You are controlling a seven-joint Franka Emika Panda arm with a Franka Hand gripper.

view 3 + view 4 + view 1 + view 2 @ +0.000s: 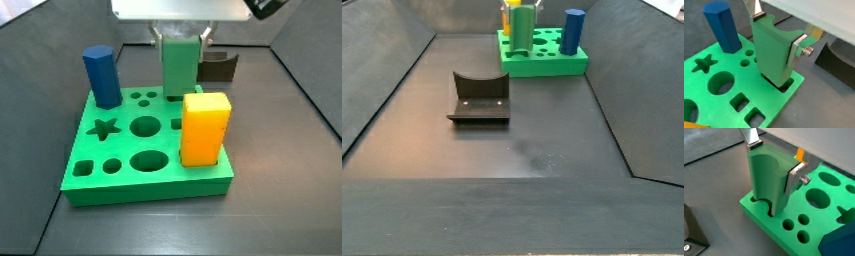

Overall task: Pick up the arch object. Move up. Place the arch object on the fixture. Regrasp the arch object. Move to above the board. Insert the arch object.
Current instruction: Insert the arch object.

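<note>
The arch object [773, 57] is a tall green block with a curved channel down one side. It stands upright, and its lower end is just above an arch-shaped hole at a corner of the bright green board [704, 80]. My gripper [777, 34] is shut on its upper part, one silver finger [795, 176] on each side. Both wrist views show this grasp on the arch object [765, 185] over the board [827, 190]. In a side view the arch object [178, 65] rises at the board's [147, 188] far edge, under the gripper [181, 38]. The dark fixture [478, 98] stands apart on the floor.
A blue hexagonal prism [102, 75] and an orange-yellow block [205, 128] stand upright in the board's holes. Star, round and square holes are open. The fixture [218, 68] sits just behind the board. Sloped dark walls [389, 90] ring the floor.
</note>
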